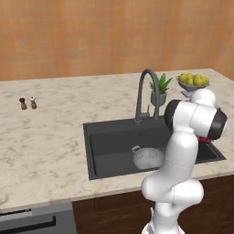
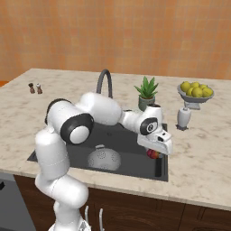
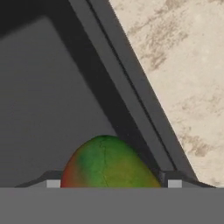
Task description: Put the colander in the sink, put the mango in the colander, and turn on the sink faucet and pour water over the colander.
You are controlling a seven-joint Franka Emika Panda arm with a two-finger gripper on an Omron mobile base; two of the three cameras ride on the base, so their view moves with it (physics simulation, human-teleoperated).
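The gripper point(image 3: 111, 184) hangs over the right end of the sink point(image 2: 131, 164), its fingertips point(image 3: 175, 183) set on either side of the mango point(image 3: 107, 162), apparently clamped on it. The colander point(image 2: 103, 159) sits in the basin's left half, well apart.

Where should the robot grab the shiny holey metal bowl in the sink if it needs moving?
Probably by the small loop handle on the silver perforated colander, or by the thin rim beside it, coming straight down from above. The bowl looks too wide for the jaws to span, and the walls of the dark grey sink block sideways approaches.
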